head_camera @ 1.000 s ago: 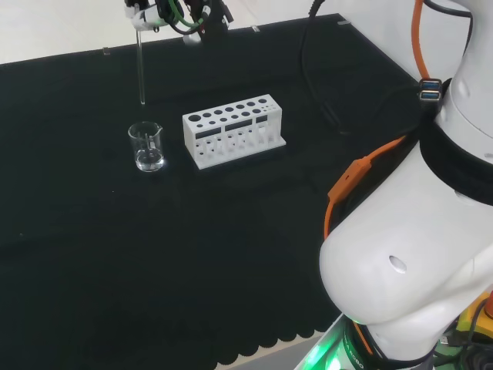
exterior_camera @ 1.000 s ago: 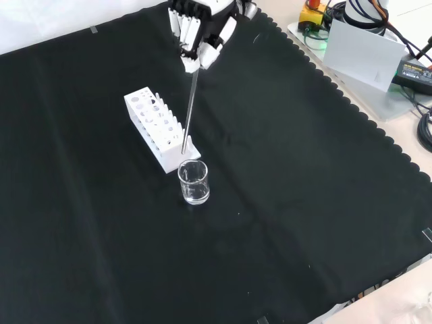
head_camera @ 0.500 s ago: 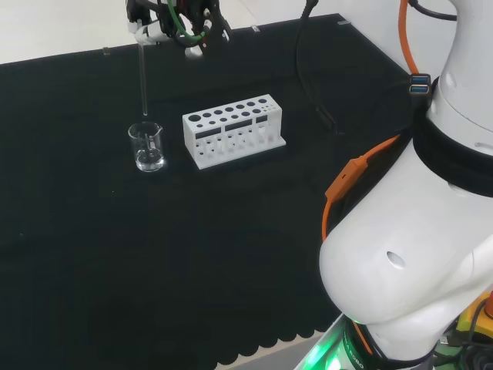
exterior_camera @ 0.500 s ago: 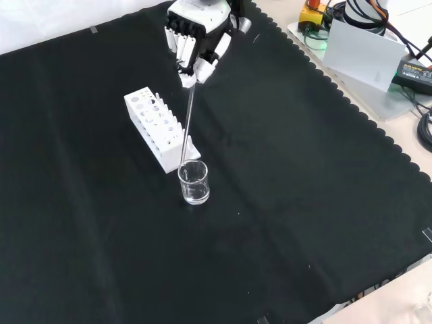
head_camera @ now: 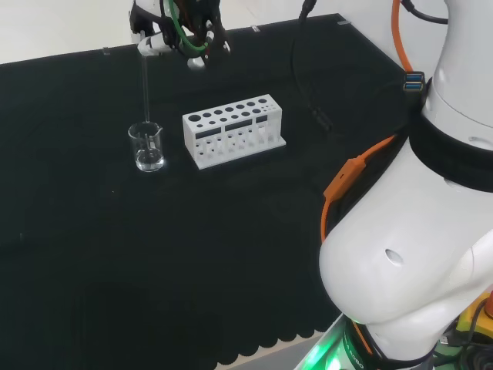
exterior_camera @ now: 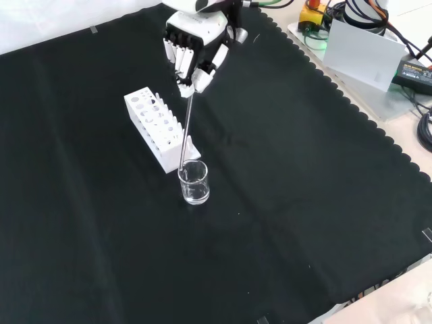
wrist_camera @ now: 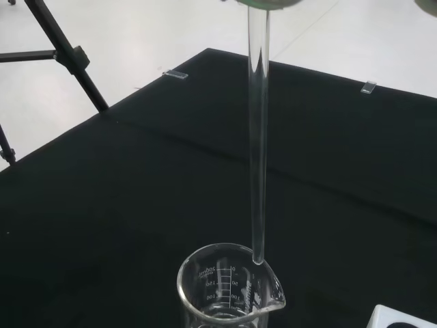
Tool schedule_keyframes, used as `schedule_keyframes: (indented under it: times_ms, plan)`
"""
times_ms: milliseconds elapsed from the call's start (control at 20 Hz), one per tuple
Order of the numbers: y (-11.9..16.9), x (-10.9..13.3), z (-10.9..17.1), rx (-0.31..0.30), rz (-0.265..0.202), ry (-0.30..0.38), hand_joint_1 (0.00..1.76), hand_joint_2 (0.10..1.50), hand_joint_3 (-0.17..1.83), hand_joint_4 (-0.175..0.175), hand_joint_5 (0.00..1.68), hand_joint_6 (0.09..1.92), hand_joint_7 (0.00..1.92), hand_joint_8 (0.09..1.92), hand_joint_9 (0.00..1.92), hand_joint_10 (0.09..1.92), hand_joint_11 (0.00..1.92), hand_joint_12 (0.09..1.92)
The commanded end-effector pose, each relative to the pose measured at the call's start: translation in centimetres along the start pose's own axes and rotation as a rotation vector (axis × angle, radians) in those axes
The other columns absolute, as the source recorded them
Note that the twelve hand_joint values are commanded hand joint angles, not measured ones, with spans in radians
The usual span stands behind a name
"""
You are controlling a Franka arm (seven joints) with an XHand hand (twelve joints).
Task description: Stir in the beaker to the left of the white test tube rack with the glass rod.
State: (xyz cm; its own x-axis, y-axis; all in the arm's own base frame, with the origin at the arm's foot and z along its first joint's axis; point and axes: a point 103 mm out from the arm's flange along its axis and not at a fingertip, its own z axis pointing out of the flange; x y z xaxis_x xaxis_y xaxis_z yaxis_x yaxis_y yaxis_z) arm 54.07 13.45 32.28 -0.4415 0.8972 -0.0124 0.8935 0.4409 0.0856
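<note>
Black cloth bench, hand [exterior_camera: 194, 47] pinching glass rod [exterior_camera: 186, 128] upright.
Rod tip at beaker [exterior_camera: 194, 182] rim; white test tube rack [exterior_camera: 156, 128] at beaker's 11 o'clock, front view.

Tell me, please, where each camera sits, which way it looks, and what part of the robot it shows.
Head view: behind and above the arm's base, looking over the white arm links at the bench; the hand holds the rod over the beaker.
Front view: facing the arm, looking down on the cloth; the hand enters from the top.
Wrist view: at the wrist, looking along the rod into the beaker.
Head and front views share the rack, beaker and hand.
</note>
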Motion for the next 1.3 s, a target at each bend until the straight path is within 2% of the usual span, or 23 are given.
schedule_keyframes:
  times_ms: [50, 350, 650, 1050, 1300]
  plan:
    - [-0.2, 0.1, 1.8, 0.011, -0.010, 0.003, 1.31, 1.07, -0.17, -0.175, 1.27, 0.54, 1.31, 0.54, 1.82, 0.50, 1.69, 0.67]
    - [-0.3, 0.2, 3.4, 0.023, -0.012, 0.013, 1.31, 1.06, -0.17, -0.175, 1.27, 0.54, 1.31, 0.54, 1.82, 0.49, 1.69, 0.67]
    - [-0.7, 0.6, 3.6, 0.036, -0.015, 0.002, 1.31, 1.06, -0.17, -0.175, 1.27, 0.53, 1.32, 0.54, 1.82, 0.49, 1.69, 0.68]
    - [-1.3, 1.4, 6.8, 0.083, -0.037, 0.010, 1.31, 1.06, -0.17, -0.175, 1.27, 0.53, 1.32, 0.53, 1.82, 0.49, 1.69, 0.68]
    - [-1.5, 1.7, 8.2, 0.094, -0.034, 0.010, 1.31, 1.06, -0.17, -0.175, 1.27, 0.53, 1.32, 0.53, 1.82, 0.49, 1.69, 0.68]
